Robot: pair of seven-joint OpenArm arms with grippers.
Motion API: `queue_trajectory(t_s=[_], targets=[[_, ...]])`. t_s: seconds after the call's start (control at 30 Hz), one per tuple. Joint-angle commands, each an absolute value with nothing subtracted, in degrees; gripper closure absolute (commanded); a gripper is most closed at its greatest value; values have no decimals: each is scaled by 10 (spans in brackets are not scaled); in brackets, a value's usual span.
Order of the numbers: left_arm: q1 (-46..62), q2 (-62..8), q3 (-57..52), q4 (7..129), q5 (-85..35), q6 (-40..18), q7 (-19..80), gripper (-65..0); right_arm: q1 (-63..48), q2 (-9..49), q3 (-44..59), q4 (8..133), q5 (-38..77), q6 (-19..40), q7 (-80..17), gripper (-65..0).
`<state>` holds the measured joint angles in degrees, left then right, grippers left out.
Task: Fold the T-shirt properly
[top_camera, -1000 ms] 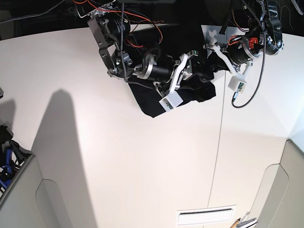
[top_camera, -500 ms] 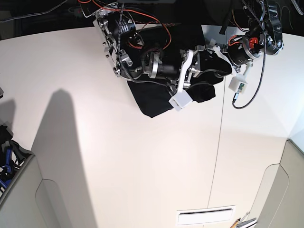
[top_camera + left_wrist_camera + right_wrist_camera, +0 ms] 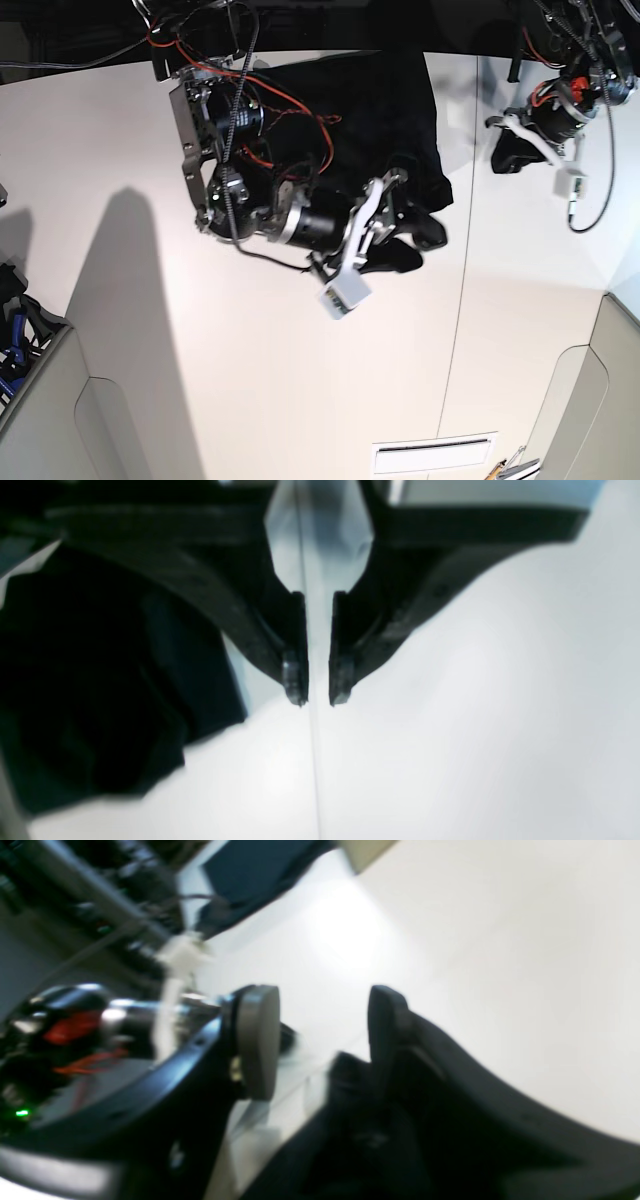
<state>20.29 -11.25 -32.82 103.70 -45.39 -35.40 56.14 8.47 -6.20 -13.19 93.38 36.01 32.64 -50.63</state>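
Base view, nearest item first: white table (image 3: 300,380), bare across its near half, a seam running front to back.

Item: right gripper (image 3: 415,232), on this view's left, held high over the near edge of the cloth. The right wrist view shows its jaws parted with a clear gap and white table between them; nothing held as far as can be seen, though the lower part of that view is dark and blurred.

Item: T-shirt (image 3: 365,110), black, lying toward the far middle of the table in a bunched, roughly rectangular mass, its near edge rumpled under the right arm. The left wrist view shows one lobe of it (image 3: 90,680) beside the jaws, apart from them.

Item: left gripper (image 3: 515,150), on this view's right, farther back, well apart from the cloth. Jaws nearly together, only a thin slit left, nothing caught in it; table seam visible through the slit.

Progress, as a judgement: cloth gathered but not neat; no flat, squared fold visible. Smoothing and final folds appear left to do.

Hard to make out: sleeves, collar and layer count, black on black. The far edge of the cloth merges with the dark background. Both wrist views are blurred.
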Motion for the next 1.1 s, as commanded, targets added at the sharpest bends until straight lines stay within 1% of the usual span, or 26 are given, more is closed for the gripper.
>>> queue_trajectory(t_s=[0.0, 0.13, 0.2, 0.27, 0.37, 0.5, 0.57, 0.67, 0.77, 0.9, 0.97, 1.07], targets=[[200, -118, -348, 1047, -487, -365, 552, -84, 95, -67, -121, 944, 350, 332, -496, -284], [200, -118, -412, 1047, -611, -400, 594, -84, 95, -61, -63, 944, 251, 309, -496, -282], [200, -118, -428, 1047, -680, -400, 630, -84, 95, -45, -34, 944, 233, 290, -496, -281], [200, -117, -432, 1047, -728, -400, 657, -84, 95, -22, -7, 944, 233, 276, -502, -281], [200, -114, -431, 1047, -775, -400, 685, -84, 93, 14, 30, 944, 240, 276, -533, -281], [200, -111, -429, 1047, -850, -400, 740, -84, 77, 51, 72, 944, 318, 277, -571, -280], [200, -111, -420, 1047, -850, -400, 764, -84, 67, 61, 83, 944, 365, 279, -575, -280], [200, -111, -384, 1053, -850, -400, 766, -88, 51, 63, 88, 944, 408, 303, -575, -280], [200, -111, -323, 1073, -850, -400, 766, -134, 41, 61, 87, 944, 440, 314, -575, -280], [200, -111, -231, 1130, -848, -400, 761, -137, 39, 48, 87, 944, 463, 318, -584, -280], [199, -111, -190, 1167, -817, -400, 747, -137, 39, 42, 86, 944, 467, 318, -586, -280], [197, -111, -133, 1216, -712, -400, 694, -137, 39, 36, 86, 944, 468, 318, -586, -280]])
